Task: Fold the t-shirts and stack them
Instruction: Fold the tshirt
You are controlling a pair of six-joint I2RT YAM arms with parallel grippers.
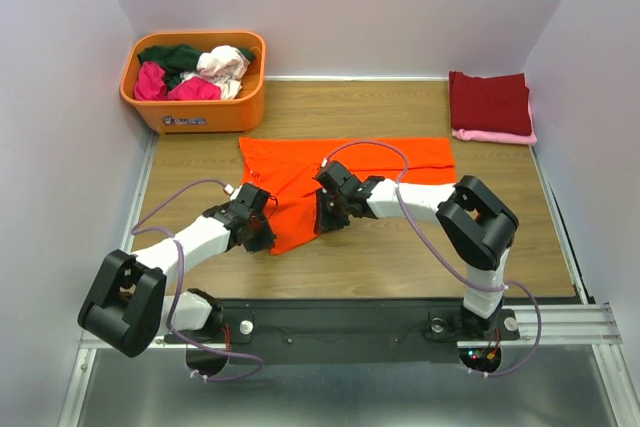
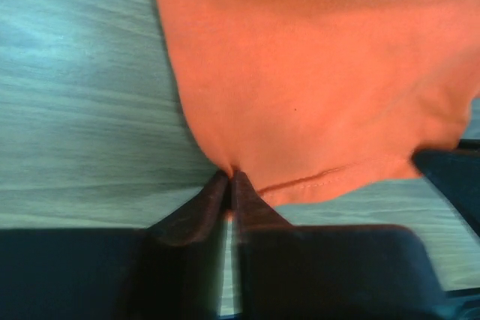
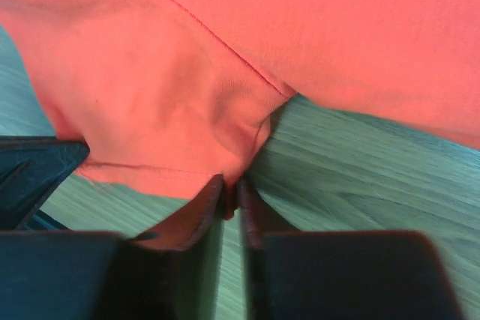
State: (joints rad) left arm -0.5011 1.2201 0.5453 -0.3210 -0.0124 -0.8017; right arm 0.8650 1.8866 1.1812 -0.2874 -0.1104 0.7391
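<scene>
The bright orange t-shirt (image 1: 380, 157) lies spread across the middle of the wooden table, with a narrower part hanging toward the near side. My left gripper (image 1: 266, 239) is shut on that part's left near corner; in the left wrist view the jaws (image 2: 231, 175) pinch the orange t-shirt (image 2: 315, 73) at its hem. My right gripper (image 1: 326, 221) is shut on the right near corner, and its jaws (image 3: 233, 185) squeeze a bunched fold of the orange t-shirt (image 3: 150, 88). A folded dark red t-shirt (image 1: 489, 101) rests on a folded pink t-shirt (image 1: 500, 136) at the back right.
An orange plastic tub (image 1: 200, 109) at the back left holds crumpled dark green (image 1: 172, 55), magenta (image 1: 152, 82) and whitish-pink (image 1: 225, 64) shirts. White walls close in the table on three sides. The two grippers sit close together near the table's front.
</scene>
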